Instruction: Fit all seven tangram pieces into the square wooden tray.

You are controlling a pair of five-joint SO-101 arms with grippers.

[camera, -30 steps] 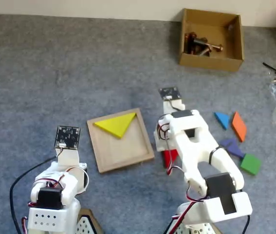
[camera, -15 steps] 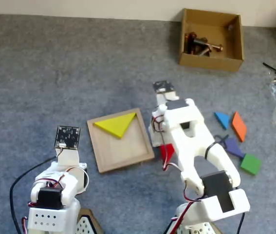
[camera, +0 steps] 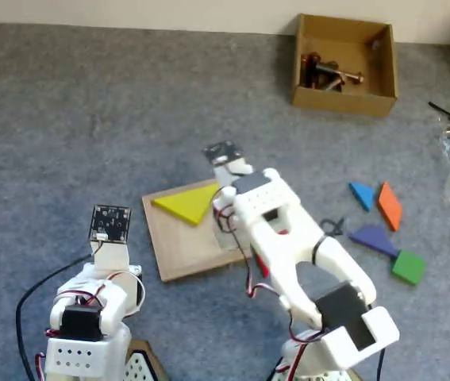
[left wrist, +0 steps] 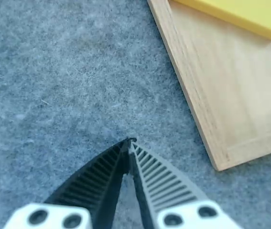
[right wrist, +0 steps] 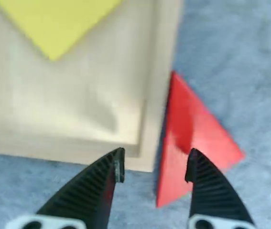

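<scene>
Over the edge of the wooden tray (right wrist: 161,57), the right gripper (right wrist: 155,160) hangs spread, the red triangle (right wrist: 192,129) just beside that edge. The left gripper (left wrist: 128,141) is pressed together over carpet (left wrist: 54,71)

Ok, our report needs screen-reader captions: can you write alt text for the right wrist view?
The right gripper, open, hangs over a red triangle lying on grey carpet just outside the wooden tray. A yellow triangle sits inside the tray.

Grey carpet (camera: 90,103); pale wall strip (camera: 129,12) along far edge.
</scene>
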